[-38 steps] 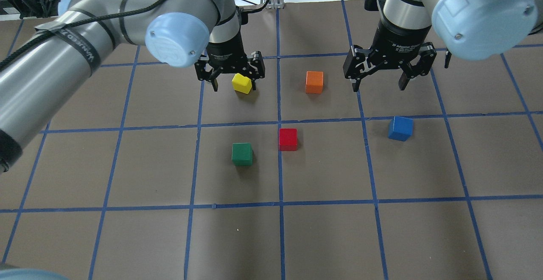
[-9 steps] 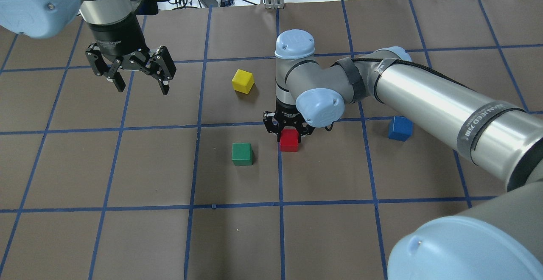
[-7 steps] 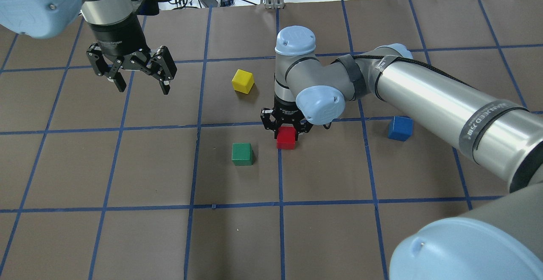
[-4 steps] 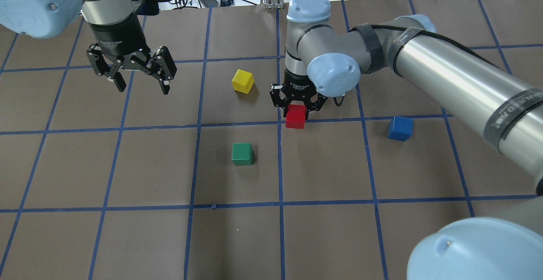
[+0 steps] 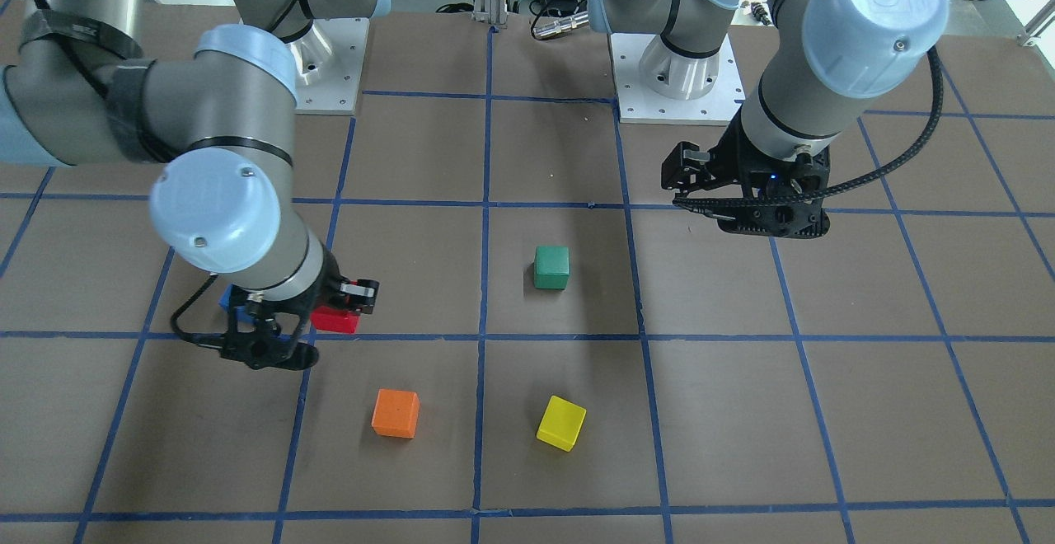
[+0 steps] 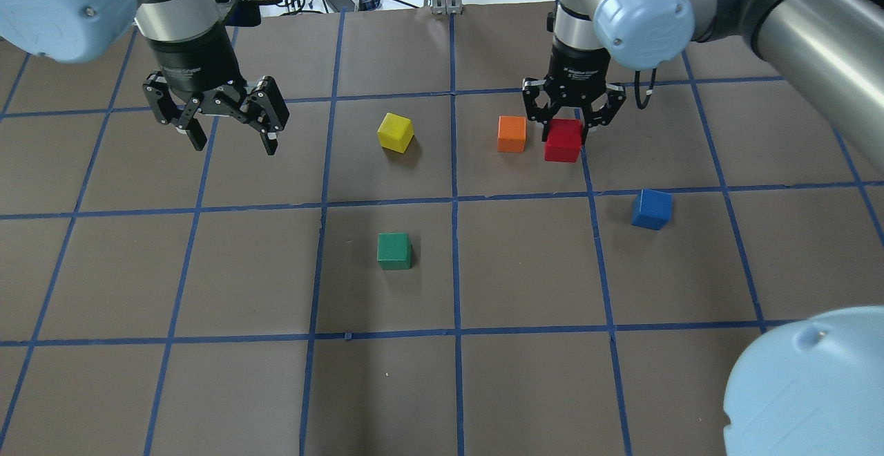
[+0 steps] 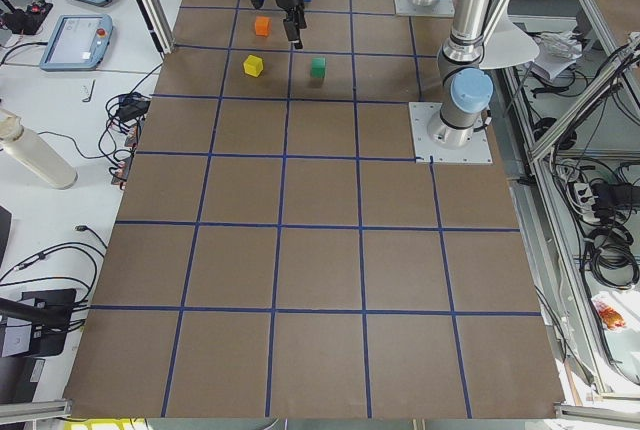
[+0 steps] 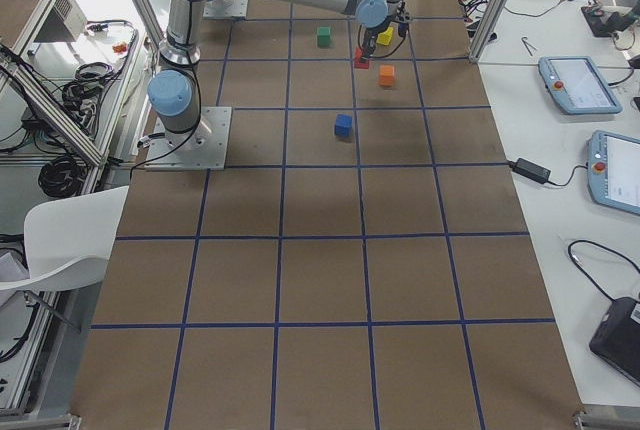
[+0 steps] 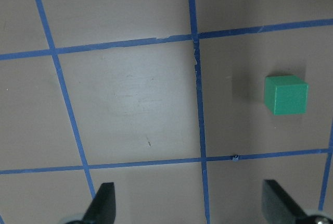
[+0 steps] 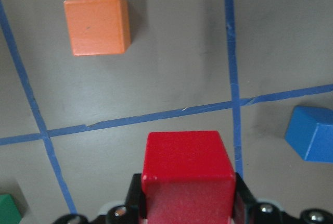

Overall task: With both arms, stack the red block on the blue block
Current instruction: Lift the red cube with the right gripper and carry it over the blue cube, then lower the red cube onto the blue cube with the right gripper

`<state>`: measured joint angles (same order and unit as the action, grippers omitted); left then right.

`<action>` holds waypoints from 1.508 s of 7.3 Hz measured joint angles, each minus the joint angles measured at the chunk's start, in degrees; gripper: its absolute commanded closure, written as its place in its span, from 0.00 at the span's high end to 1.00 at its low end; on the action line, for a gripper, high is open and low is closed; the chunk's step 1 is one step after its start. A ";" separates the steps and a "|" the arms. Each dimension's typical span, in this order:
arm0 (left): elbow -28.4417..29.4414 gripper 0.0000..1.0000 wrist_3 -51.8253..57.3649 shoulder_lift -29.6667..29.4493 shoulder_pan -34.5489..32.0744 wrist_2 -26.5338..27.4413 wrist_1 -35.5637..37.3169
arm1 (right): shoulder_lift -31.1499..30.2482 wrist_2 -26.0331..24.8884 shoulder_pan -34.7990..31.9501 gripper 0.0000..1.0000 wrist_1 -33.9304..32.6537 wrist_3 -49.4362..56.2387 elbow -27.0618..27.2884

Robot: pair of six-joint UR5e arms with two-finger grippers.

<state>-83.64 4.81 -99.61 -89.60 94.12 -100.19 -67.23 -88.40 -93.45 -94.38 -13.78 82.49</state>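
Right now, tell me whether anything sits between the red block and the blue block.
Nothing visible does. The right gripper holds the red block, the blue block is uncovered, and the orange block sits on the red one's other side, off the path.

We note matt, faintly grained faces on the red block (image 10: 187, 161) clamped in the right claw (image 6: 566, 130). The orange block (image 10: 96, 26) ahead of the claw is equally matt. Beneath the claw lies dull brown paper (image 10: 177, 78) ruled with blue tape (image 10: 156, 114). The right arm (image 6: 815, 34) shows brushed metal and smooth plastic caps (image 6: 642, 14).
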 measured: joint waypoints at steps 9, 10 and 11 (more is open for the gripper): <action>-1.85 1.00 -0.87 -0.41 -0.39 0.01 0.61 | -1.82 -0.34 13.35 0.00 -5.21 0.15 10.63; -1.92 1.00 -0.91 -0.41 -0.40 -0.01 0.61 | -1.92 -0.36 13.47 0.00 -6.38 0.18 11.90; -1.94 1.00 -0.91 -0.42 -0.40 -0.05 0.62 | -2.15 -0.39 13.64 0.00 -7.46 0.17 13.03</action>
<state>-85.58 3.90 -100.04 -90.00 94.07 -99.58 -69.38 -88.79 -79.81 -101.84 -13.60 95.52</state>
